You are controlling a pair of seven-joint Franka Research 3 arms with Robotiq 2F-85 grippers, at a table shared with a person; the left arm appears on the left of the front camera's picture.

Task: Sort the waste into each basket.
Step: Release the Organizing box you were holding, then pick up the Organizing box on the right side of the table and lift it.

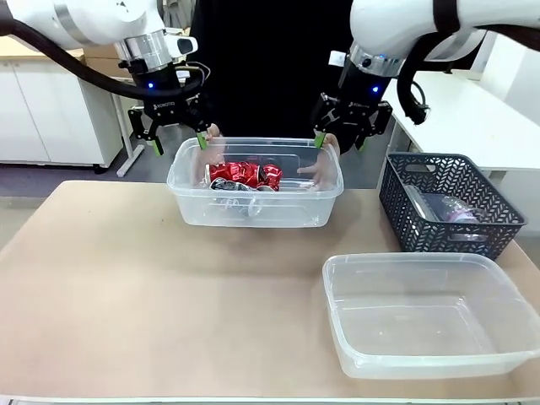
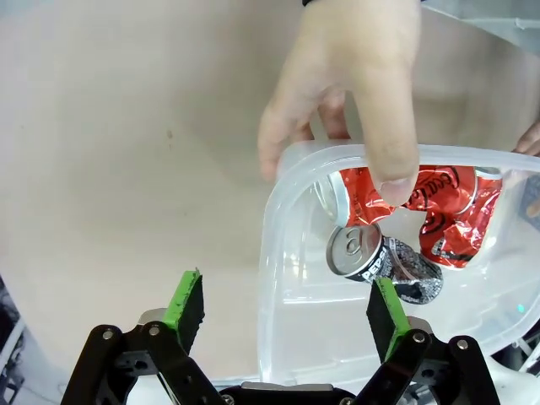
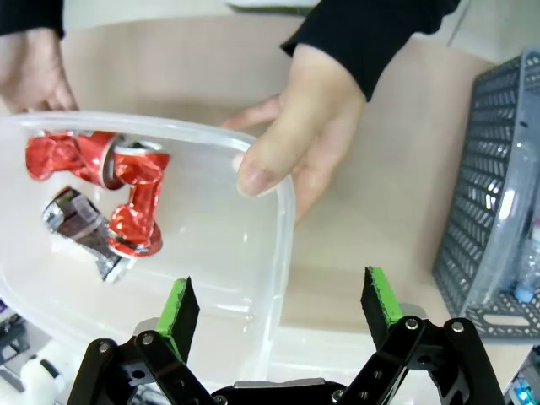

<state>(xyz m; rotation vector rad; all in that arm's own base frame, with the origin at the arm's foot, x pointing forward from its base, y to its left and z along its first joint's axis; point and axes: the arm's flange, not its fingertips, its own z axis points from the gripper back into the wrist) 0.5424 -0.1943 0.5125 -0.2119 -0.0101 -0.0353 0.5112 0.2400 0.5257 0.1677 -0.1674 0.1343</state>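
Several crushed red-and-silver cans (image 1: 245,177) lie in a clear tub (image 1: 194,207) at the table's far middle. A person's hands (image 1: 325,162) hold the tub at both ends. My left gripper (image 1: 180,143) hovers open over the tub's left end; in the left wrist view, the left gripper (image 2: 287,308) has the rim (image 2: 266,278) between its pads, apart from it, and a hand (image 2: 354,84) grips the rim above the cans (image 2: 439,207). My right gripper (image 1: 340,139) is open over the right end. In the right wrist view, the right gripper (image 3: 278,302) frames the rim (image 3: 285,245).
A second clear tub (image 1: 472,359) stands empty at the front right. Behind it, a dark lattice basket (image 1: 422,211) holds clear plastic bottles (image 1: 447,207). The left and front of the table are bare wood.
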